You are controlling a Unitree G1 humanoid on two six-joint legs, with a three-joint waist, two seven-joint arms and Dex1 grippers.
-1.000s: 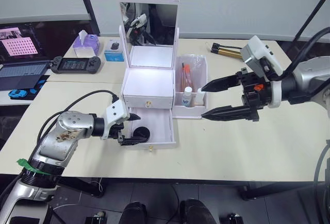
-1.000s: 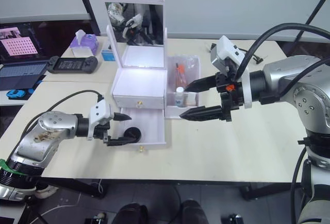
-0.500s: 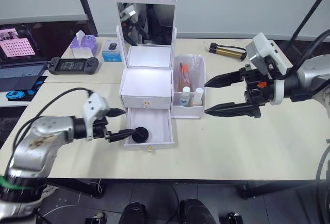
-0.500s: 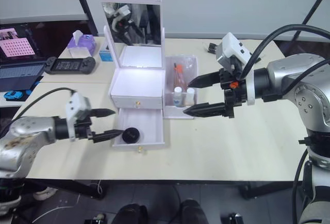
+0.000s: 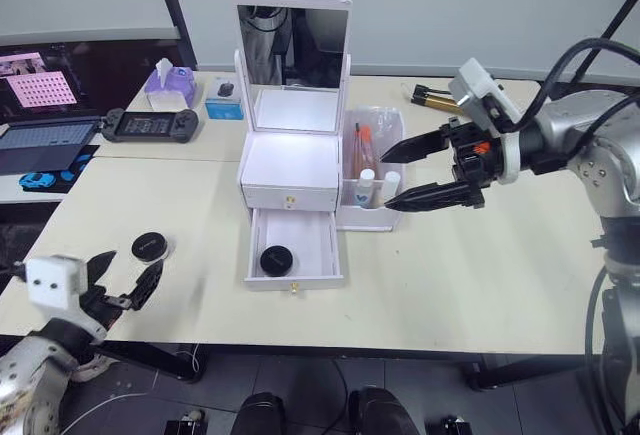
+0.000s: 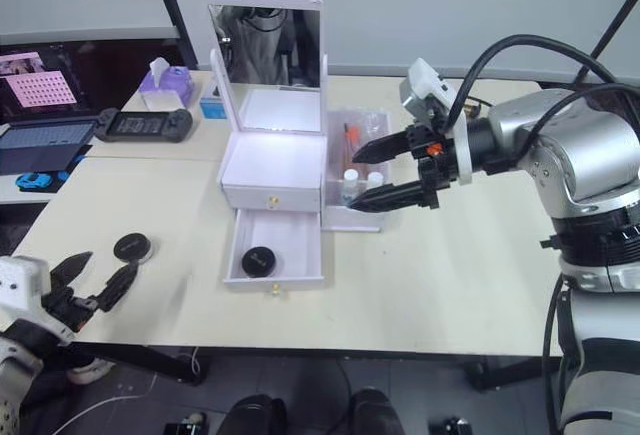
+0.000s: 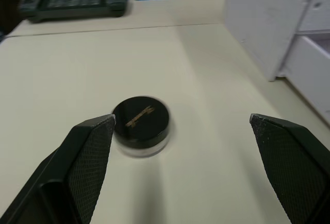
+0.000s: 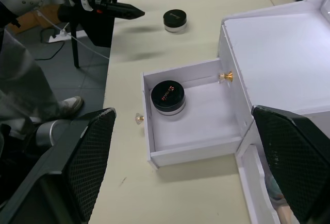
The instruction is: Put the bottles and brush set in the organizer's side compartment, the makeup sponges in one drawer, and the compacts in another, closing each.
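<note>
Gaping black ridged left tool (image 7: 180, 131), round glossy black compact (image 7: 141, 126) between.

Likely a robotics lab, cream worktables (image 5: 500, 285), laptop (image 5: 40, 145) showing a pink calendar-like page, grey partition walls (image 5: 470, 5)

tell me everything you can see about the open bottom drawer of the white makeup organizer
The bottom drawer is a shallow white plastic tray with a small gold knob on its front. It is pulled out toward the table's near edge from under the closed upper drawer, sitting level. Inside, one round black compact with a gold mark on its lid rests on the drawer floor, left of centre and nearer the front; the rest of the floor is bare. No gripper touches the drawer.
</note>
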